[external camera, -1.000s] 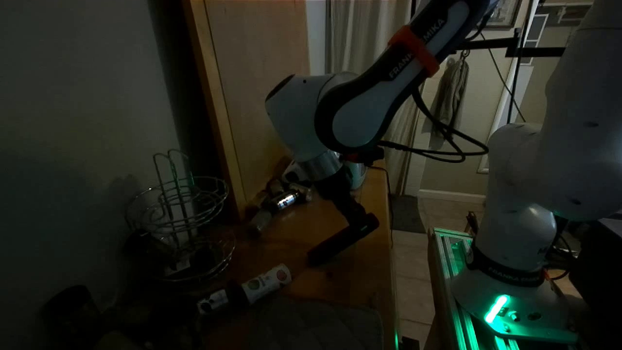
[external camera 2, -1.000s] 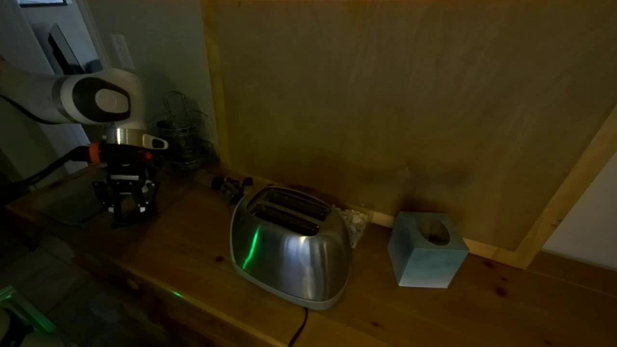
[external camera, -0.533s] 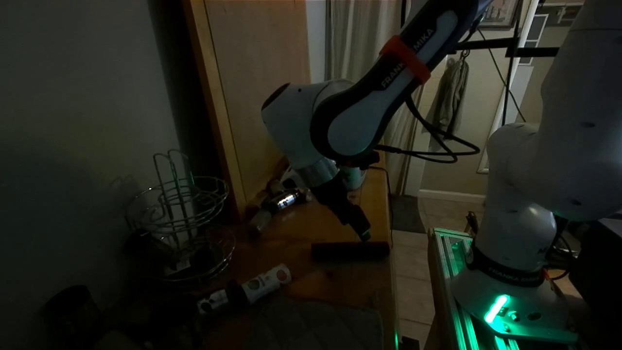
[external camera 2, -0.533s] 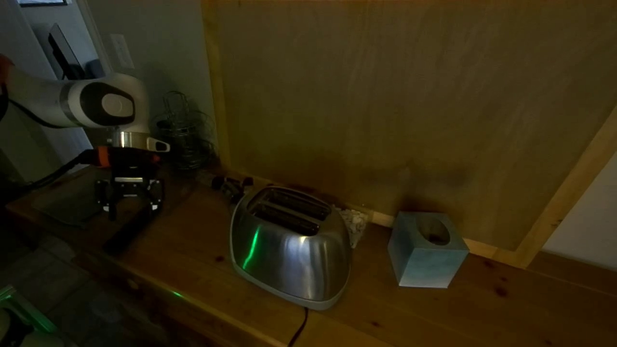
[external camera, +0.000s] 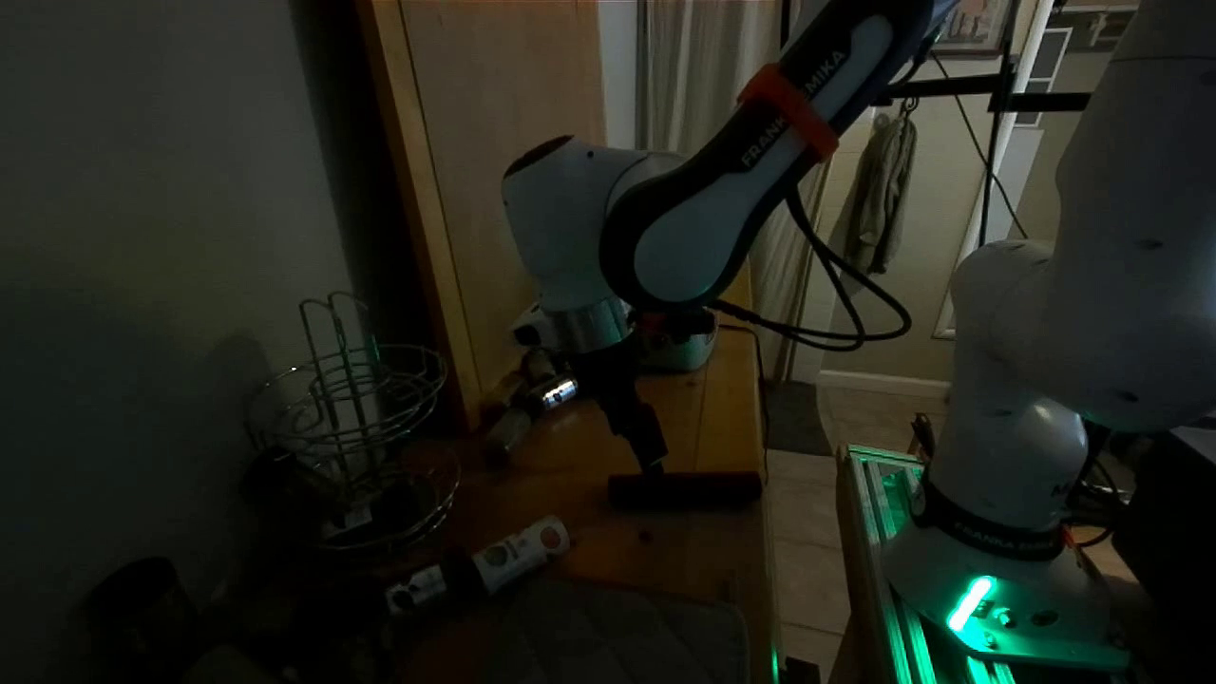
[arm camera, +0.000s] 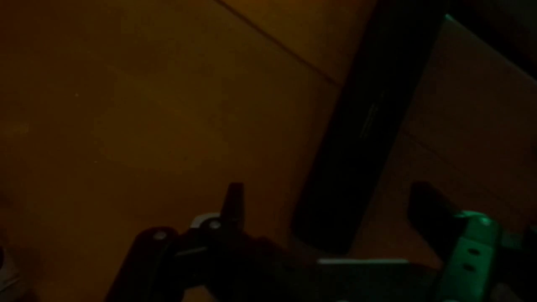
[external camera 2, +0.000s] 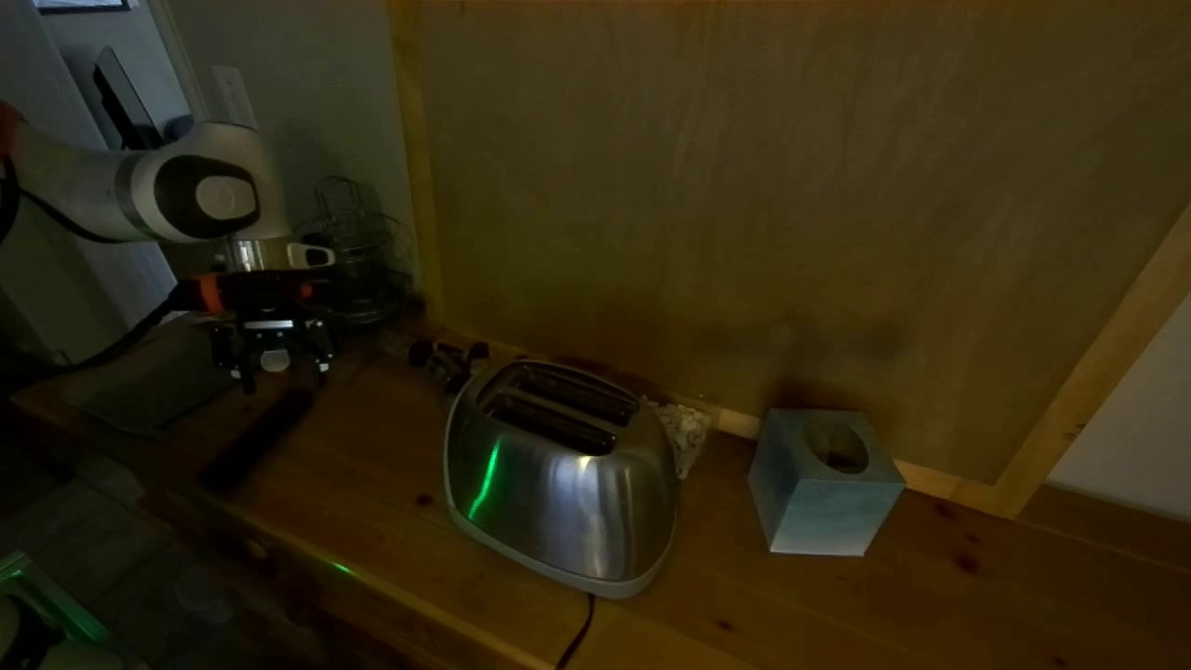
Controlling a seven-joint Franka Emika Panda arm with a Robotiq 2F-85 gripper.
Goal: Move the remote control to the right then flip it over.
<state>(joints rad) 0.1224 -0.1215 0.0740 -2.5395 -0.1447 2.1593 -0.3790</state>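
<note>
Gripper (external camera 2: 285, 380), spread and empty, hangs over one end of the remote (arm camera: 365, 121), which lies on the desk (external camera 2: 372, 498), its other end just beside the edge. Likely faults: an off-centre pinch lets it swing; a lengthwise push sends it off.

There's room between remote control (external camera 2: 256, 442) and toaster (external camera 2: 568, 498) — a bulky obstacle.

Bent arm (external camera: 698, 233), jaws angled downward (spread apart)
</note>
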